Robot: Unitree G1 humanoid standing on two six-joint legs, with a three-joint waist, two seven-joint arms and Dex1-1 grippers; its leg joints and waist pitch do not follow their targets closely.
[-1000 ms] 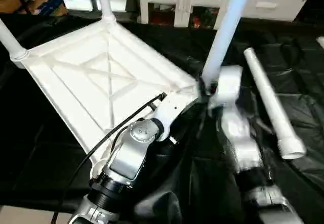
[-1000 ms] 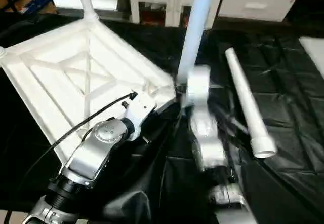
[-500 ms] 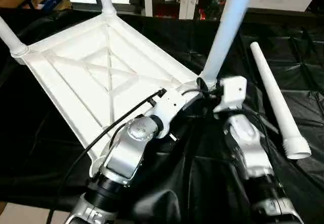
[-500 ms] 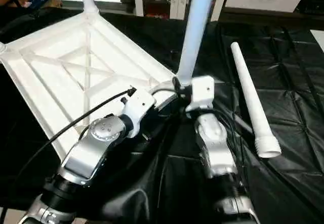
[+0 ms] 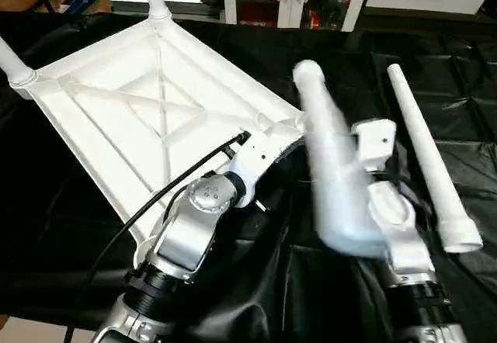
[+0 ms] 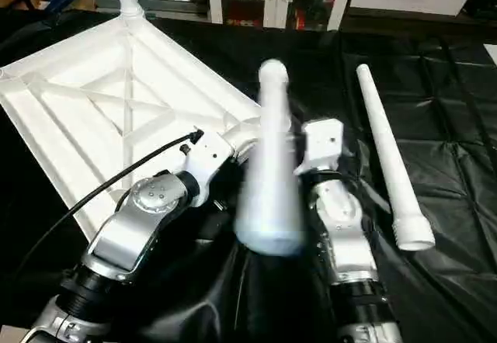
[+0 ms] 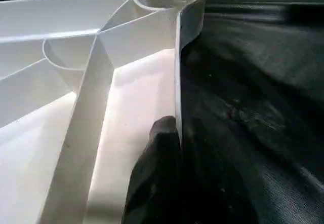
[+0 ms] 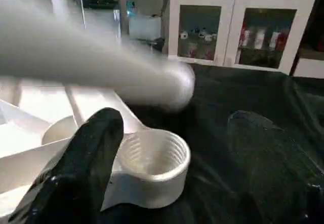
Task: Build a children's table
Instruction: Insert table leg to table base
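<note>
In the middle of the head-camera frames we see a blurred white leg (image 5: 330, 172) tipped over, free of the near corner socket (image 8: 152, 158), its rounded end pointing toward the upper centre of the frame and its wide end low, just beside our right forearm. The tabletop (image 5: 132, 102) lies underside up across the upper left of the frame on the black cloth (image 5: 466, 32), its X ribs showing. Two more legs stand in the far sockets at the top left. A fourth leg (image 5: 427, 161) lies flat on the cloth at the right, well apart from the tabletop.

Our left gripper (image 7: 169, 148) has its jaws together on the tabletop's rim wall near the empty socket; the silver forearm rises from the lower left. One black finger (image 8: 83, 158) of our right gripper (image 5: 371, 143) stands just beside the socket; we cannot tell how far its jaws are apart. Nothing lies between them, and the blurred leg crosses above.
</note>
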